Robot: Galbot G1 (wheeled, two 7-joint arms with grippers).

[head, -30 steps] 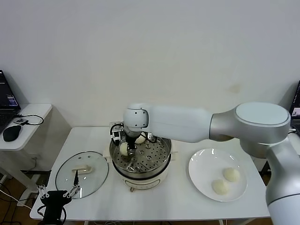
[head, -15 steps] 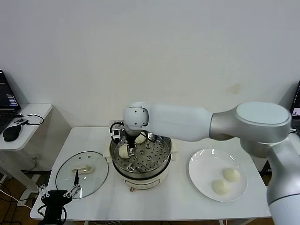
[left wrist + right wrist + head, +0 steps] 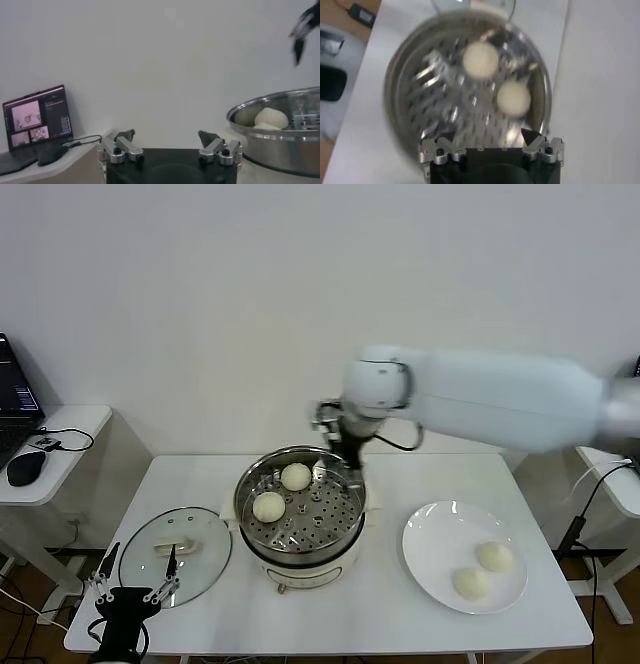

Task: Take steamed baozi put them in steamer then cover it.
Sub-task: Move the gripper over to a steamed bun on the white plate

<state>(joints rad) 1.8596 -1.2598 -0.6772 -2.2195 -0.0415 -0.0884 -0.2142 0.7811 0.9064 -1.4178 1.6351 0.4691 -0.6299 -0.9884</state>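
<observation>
The steel steamer (image 3: 300,509) stands mid-table on its white base. Two baozi lie on its perforated tray, one at the left (image 3: 268,506) and one at the back (image 3: 295,476); both show in the right wrist view (image 3: 480,58) (image 3: 514,98). Two more baozi (image 3: 494,556) (image 3: 467,582) lie on the white plate (image 3: 430,544) at the right. The glass cover (image 3: 175,555) lies flat on the table left of the steamer. My right gripper (image 3: 337,434) is open and empty, above the steamer's back right rim. My left gripper (image 3: 128,596) is open and empty, raised at the table's front left, in front of the cover.
A side table at the far left holds a laptop (image 3: 14,399), a black mouse (image 3: 25,467) and a cable. The white wall stands close behind the table. The left wrist view shows the laptop (image 3: 37,119) and the steamer's rim (image 3: 280,100).
My right gripper let go of a baozi at the left of the tray, then rose and moved back to the right. The left gripper's fingers have stayed wide open.
</observation>
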